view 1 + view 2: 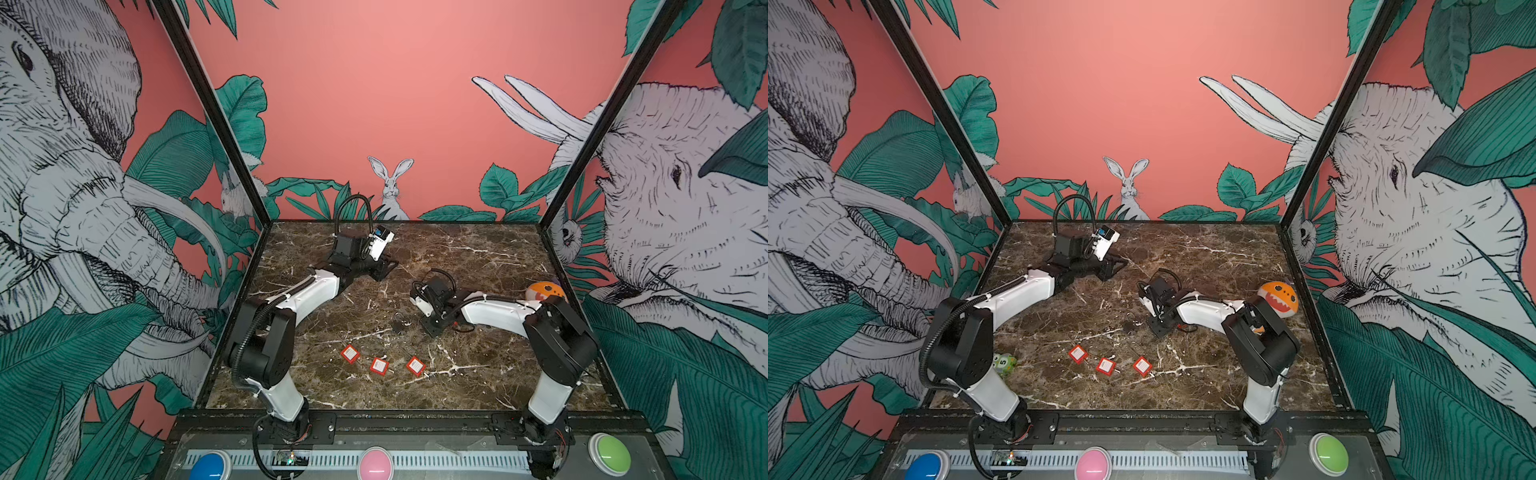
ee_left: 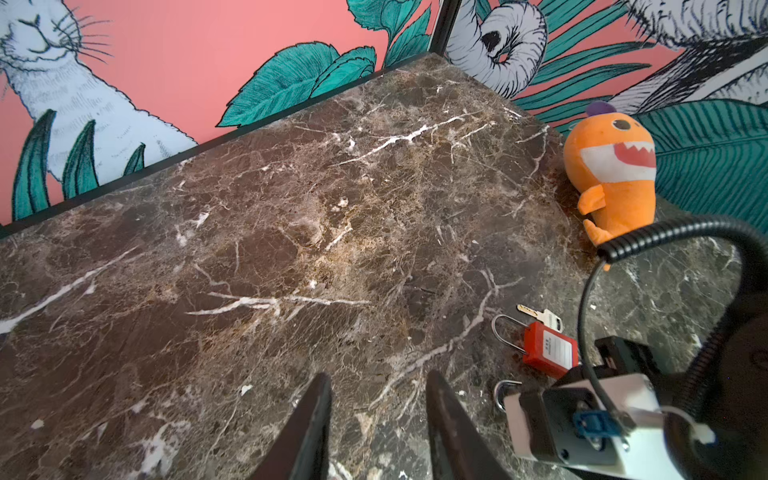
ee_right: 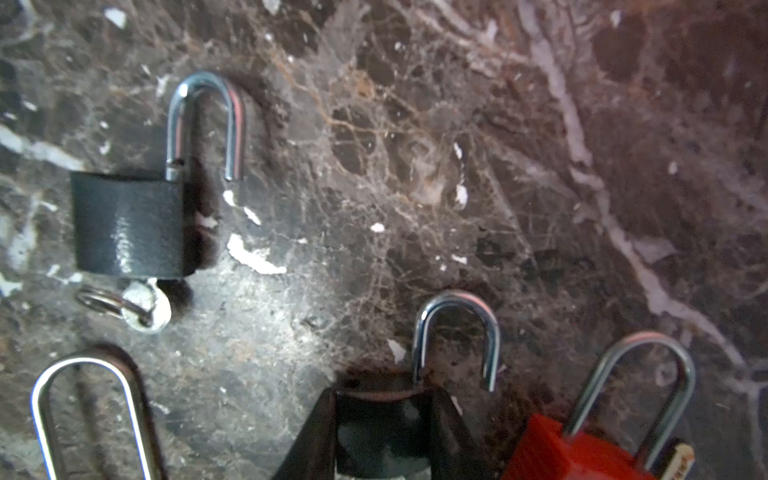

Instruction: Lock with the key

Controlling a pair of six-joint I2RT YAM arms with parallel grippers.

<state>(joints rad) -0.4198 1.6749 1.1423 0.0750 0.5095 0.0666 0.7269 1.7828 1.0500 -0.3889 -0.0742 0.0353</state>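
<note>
Two black padlocks lie on the marble counter (image 1: 478, 257) near its middle, and both have the shackle open. The right end effector (image 3: 382, 397) is low over the counter and grasps one black padlock (image 3: 380, 415) by its body, with one finger against each side. One leg of its shackle stands free of the body. Near it, not touching, lies the other black padlock (image 3: 129, 224). The key (image 3: 145, 305) sits in the bottom end of this one and carries a small ring.

On the opposite side of the grasped padlock lies a red padlock (image 3: 561, 453). In the left wrist view a loose key (image 2: 540, 319) lies just beside it.

The left end effector (image 2: 378, 415) is released. Its fingers stand apart with nothing between them, over bare counter toward the back and well apart from the padlocks.

A row of red padlocks (image 1: 379, 365) lies near the front edge. An orange plush toy (image 1: 544, 291) is at the right side wall.
</note>
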